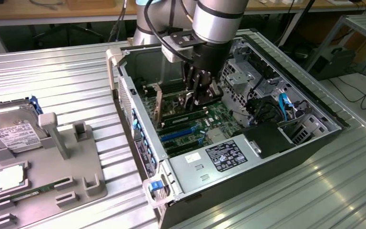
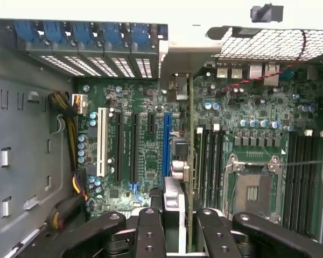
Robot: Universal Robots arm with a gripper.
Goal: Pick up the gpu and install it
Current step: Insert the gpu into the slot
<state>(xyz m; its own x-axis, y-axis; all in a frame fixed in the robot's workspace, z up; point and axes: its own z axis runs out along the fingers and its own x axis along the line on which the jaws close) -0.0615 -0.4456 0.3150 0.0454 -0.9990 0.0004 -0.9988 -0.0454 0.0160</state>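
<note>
Closest to us in the wrist view, the pincer (image 2: 180,217) is clenched on the gpu (image 2: 190,156), which we see edge-on between its dark fingers (image 2: 149,226). Beyond them the card stands upright over the green motherboard (image 2: 144,161), just beside the long blue slot (image 2: 167,140); we cannot tell whether it touches a slot. In the exterior view, a grey holder (image 1: 49,176) at lower left carries a hard drive (image 1: 15,133) on the ribbed metal desk (image 1: 62,81). Farther back, at centre frame, the arm (image 1: 215,19) reaches into the open computer case (image 1: 253,191).
</note>
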